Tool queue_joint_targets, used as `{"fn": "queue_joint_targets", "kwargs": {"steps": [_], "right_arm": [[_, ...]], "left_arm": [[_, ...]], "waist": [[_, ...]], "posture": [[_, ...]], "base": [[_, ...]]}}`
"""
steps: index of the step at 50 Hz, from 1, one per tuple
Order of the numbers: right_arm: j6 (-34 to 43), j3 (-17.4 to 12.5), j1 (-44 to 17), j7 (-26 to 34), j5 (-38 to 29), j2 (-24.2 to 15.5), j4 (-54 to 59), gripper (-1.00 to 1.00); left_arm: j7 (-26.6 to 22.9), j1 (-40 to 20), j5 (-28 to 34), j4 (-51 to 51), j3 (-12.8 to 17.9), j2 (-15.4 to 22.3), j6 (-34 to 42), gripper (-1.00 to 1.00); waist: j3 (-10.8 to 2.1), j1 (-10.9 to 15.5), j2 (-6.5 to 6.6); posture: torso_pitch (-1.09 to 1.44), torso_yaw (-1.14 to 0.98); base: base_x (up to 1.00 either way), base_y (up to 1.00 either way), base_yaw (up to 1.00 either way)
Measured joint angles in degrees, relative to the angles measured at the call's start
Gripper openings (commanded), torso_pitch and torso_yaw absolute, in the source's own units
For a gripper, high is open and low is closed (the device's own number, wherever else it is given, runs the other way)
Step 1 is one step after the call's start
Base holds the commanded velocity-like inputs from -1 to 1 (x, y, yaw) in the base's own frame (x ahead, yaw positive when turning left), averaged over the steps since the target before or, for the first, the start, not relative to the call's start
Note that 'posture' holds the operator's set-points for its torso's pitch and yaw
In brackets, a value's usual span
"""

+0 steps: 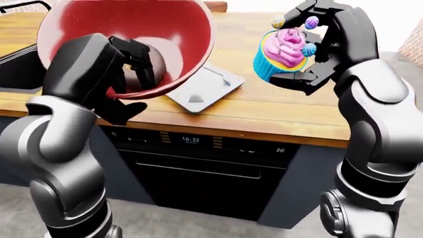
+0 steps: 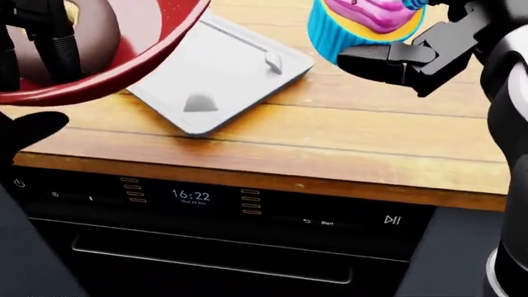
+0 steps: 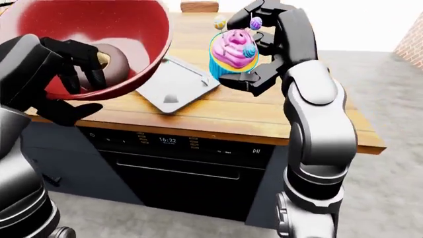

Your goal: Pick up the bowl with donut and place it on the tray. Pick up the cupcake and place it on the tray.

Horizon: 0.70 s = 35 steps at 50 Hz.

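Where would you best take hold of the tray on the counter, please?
By the bare long edge toward the view's bottom right of the tray, fingers coming in low from that side: it lies flat on the counter with a thin raised rim, and the red bowl overhangs its other side.

The bowl (image 1: pixel 178 34) is red with faint speckles, and the donut (image 3: pixel 109 62) in it is brown. The cupcake (image 1: pixel 283 54) has a bright blue wrapper, pink frosting and small blue, purple and yellow balls on top. The tray (image 2: pixel 218 74) is plain light grey. The counter (image 1: pixel 277 109) is striped honey-brown wood. The oven (image 1: pixel 198 168) is black, its clock (image 2: pixel 190 196) pale blue. Both hands (image 1: pixel 135 62) (image 1: pixel 317 54) are black.
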Motion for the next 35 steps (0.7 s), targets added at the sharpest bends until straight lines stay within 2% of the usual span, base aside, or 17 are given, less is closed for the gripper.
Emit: {"fn": "queue_joint_targets", "kwargs": {"steps": [3,5,7,10,14,18,19,21,23,24,26,28,29,31,33,34,35], "right_arm": [[0.7,0.0,0.5,0.1,-0.2,0.2,1.3,-1.0],[1.1,0.1,0.5,0.2,-0.3,0.2,1.9,-1.0],[1.2,0.9,0.9,0.3,-0.3,0.9,2.1,-1.0],[1.4,2.3,0.9,1.0,0.4,1.3,2.1,-1.0],[1.2,0.6,0.4,1.0,0.7,0.9,0.9,-1.0],[0.8,-0.1,0.4,0.2,0.1,0.3,0.5,-1.0],[0.9,0.2,0.6,0.2,0.0,0.3,1.0,-1.0],[1.4,0.4,1.1,0.3,0.0,0.3,1.3,-1.0],[1.6,0.3,0.8,0.4,0.0,0.3,1.3,-1.0],[1.5,0.1,0.6,0.4,0.0,0.3,1.1,-1.0],[1.1,-0.8,0.4,0.2,-0.3,0.1,0.5,-1.0],[0.8,-0.5,0.6,0.0,-0.2,0.3,0.7,-1.0],[0.9,-0.4,0.8,0.0,-0.1,0.3,0.9,-1.0],[1.2,-0.4,0.6,0.0,0.0,0.2,1.4,-1.0],[1.4,-0.4,0.1,-0.2,0.1,0.2,1.2,-1.0],[1.2,-0.3,0.2,-0.3,0.1,0.5,0.9,-1.0],[1.2,0.2,0.6,-0.2,0.4,0.9,0.6,-1.0]], "left_arm": [[0.0,0.4,-0.2,0.3,-0.6,0.0,0.0,-1.0],[-0.5,0.7,-0.5,0.6,-0.8,0.0,0.2,-1.0],[-1.1,1.3,-0.6,1.2,-0.3,0.3,0.7,-1.0],[-1.5,1.6,-0.1,1.9,0.4,0.4,1.6,-1.0],[-0.9,0.4,0.1,0.3,0.0,0.4,1.4,-1.0],[-0.7,0.9,-0.2,0.0,-1.0,-0.3,0.6,-1.0],[-1.0,1.1,-0.3,0.6,-1.2,-0.4,0.7,-1.0],[-1.4,1.3,-0.3,1.2,-1.5,-0.6,0.9,-1.0],[-1.4,1.3,-0.4,1.1,-1.3,-0.6,0.7,-1.0],[-1.2,1.2,-0.4,0.8,-1.2,-0.5,0.6,-1.0],[-0.9,1.0,-0.6,0.0,-1.4,-0.5,0.2,-1.0],[-0.7,1.3,-0.5,-0.4,-0.9,-0.5,0.1,-1.0],[-0.7,1.2,-0.5,-0.3,-0.9,-0.5,0.1,-1.0],[-0.6,0.8,-0.4,0.0,-1.1,-0.4,0.1,-1.0],[-0.4,0.7,-0.3,-0.1,-1.0,-0.4,0.2,-1.0],[-0.4,0.9,-0.3,0.0,-0.7,-0.2,0.3,-1.0],[-0.5,1.4,-0.2,0.2,-0.3,-0.2,0.4,-1.0]], "waist": [[0.45,-0.4,1.83],[0.31,-0.6,4.02],[0.92,0.3,2.51],[0.98,0.9,0.88],[1.12,1.1,-2.66],[0.73,0.8,-1.67],[0.5,0.4,-1.96],[-0.28,0.0,-3.62],[-0.52,-0.2,-4.29],[-0.39,-0.2,-4.11],[0.49,-0.2,-1.87],[0.47,0.1,-2.03],[0.17,-0.1,-1.39],[0.24,-0.5,1.06],[0.43,-0.6,4.24],[0.23,-0.4,4.34],[0.49,0.2,3.64]], "posture": [[0.0,0.0],[0.0,0.0],[0.0,0.0],[0.0,0.0],[0.0,0.0],[0.0,0.0],[0.0,0.0],[0.0,0.0],[0.0,0.0],[0.0,0.0],[0.0,0.0],[0.0,0.0],[0.0,0.0],[0.0,0.0],[0.0,0.0],[0.0,0.0],[0.0,0.0]], "base": [[0.0,0.11,0.0],[0.0,0.12,0.0],[0.0,0.27,0.0],[0.0,0.33,0.0],[0.0,0.05,0.0],[0.0,0.12,0.0],[0.0,0.51,0.0],[0.0,0.76,0.0],[0.0,1.0,0.0],[0.0,0.0,1.0],[0.0,1.0,0.0],[0.0,0.71,0.0],[0.0,0.37,0.0],[0.0,0.35,0.0],[0.0,0.34,0.0],[0.0,0.22,0.0],[0.0,0.21,0.0]]}}
